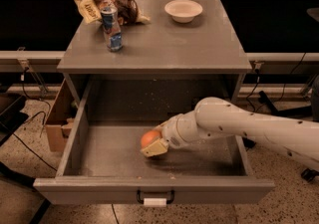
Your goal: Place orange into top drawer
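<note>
Now, orange (148,137): seen at lower centre of the frame, inside the open drawer (74,141), a little left of the middle of its floor and nearer the front wall than the back.
Gripper (152,144): found low in the drawer at lower centre, pointed toward the left of the frame.
Jaws: open about the orange; the fruit is seated between them, with one pale finger (156,148) seen below and in front of it and the other hidden behind the fruit.
Contact with floor: cannot be told; a shadow is cast on the floor just under the gripper.
Arm (239,126): white, brought in from the right edge of the frame, over the drawer's right wall.
Drawer front: shown along the bottom of the frame, fitted with a black handle (155,197) and a white tag (154,202) just beneath it.
Cabinet top (164,49): spread across the upper middle.
Bowl (183,10): white, set at the upper right of the top.
Can (112,28): stood upright at the upper left of the top.
Bag (117,6): laid just behind the can.
Box (56,123): cardboard, placed on the ground beside the drawer's left wall.
</note>
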You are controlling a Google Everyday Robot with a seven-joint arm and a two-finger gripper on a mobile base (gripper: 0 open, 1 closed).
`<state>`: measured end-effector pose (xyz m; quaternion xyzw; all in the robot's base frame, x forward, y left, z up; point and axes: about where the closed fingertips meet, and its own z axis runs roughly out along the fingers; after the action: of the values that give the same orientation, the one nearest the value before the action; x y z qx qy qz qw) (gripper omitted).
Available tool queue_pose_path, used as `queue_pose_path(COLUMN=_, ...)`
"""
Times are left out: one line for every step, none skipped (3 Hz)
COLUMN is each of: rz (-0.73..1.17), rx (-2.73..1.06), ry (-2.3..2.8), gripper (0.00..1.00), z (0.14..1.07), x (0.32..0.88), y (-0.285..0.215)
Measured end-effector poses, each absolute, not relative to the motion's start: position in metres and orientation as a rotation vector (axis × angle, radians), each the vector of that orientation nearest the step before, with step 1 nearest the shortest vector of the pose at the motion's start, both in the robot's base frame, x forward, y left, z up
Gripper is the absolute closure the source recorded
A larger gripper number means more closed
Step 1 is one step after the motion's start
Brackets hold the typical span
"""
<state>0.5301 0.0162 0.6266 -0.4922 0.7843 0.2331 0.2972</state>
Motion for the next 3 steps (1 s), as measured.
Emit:
queue_pose_path(rz=0.620, rx=-1.308, ry=2.085, gripper=0.00, z=0.627, x=0.530, y=0.016)
queue_pose_path(rz=0.648, rx=-1.323, ry=2.078, gripper=0.00, z=0.637, x=0.524, y=0.021)
queue_pose_path(rz=0.658, rx=-1.293, ry=2.046, gripper=0.00, z=0.690, x=0.506, y=0.014)
